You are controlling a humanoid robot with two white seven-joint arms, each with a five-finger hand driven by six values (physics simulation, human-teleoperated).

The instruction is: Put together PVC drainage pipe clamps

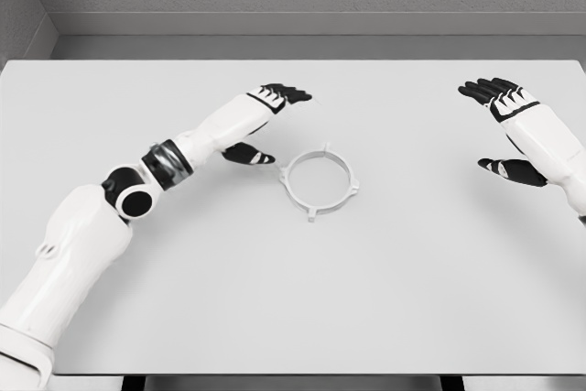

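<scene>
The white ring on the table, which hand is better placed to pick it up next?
Probably the left. The left hand hovers open just beside the ring, its thumb close to the rim. The right hand, also open, sits far off near the table's right edge.

Our white ring-shaped plastic pipe clamp with small outer tabs, flat on table, mid-centre, untouched.
</scene>
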